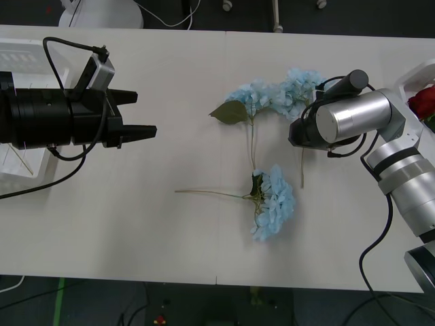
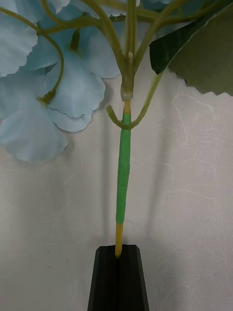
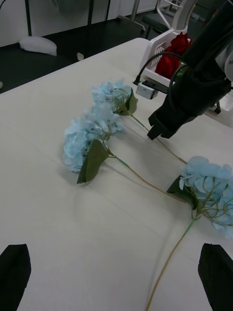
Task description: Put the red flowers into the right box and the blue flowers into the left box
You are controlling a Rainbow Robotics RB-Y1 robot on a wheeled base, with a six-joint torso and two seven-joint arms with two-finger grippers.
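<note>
1. Left box (image 1: 27, 58) sat at the table's left edge; left gripper (image 1: 139, 115) hovered beside it, fingers spread, empty.
2. Three blue flowers (image 1: 273, 202) lay mid-table.
3. Right gripper (image 2: 118, 277) was closed on one blue stem (image 2: 123, 180).
4. Red flowers (image 3: 170, 56) filled the right box (image 1: 418, 78).

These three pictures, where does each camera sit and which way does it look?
Front view: above the arms, looking down at the table; both arms show.
Right wrist view: on the right arm, close over a blue flower's stem held in the closed right gripper.
Left wrist view: on the left arm, looking across the table; its open fingers show.
Shared: front and left wrist views both show the blue flowers.
</note>
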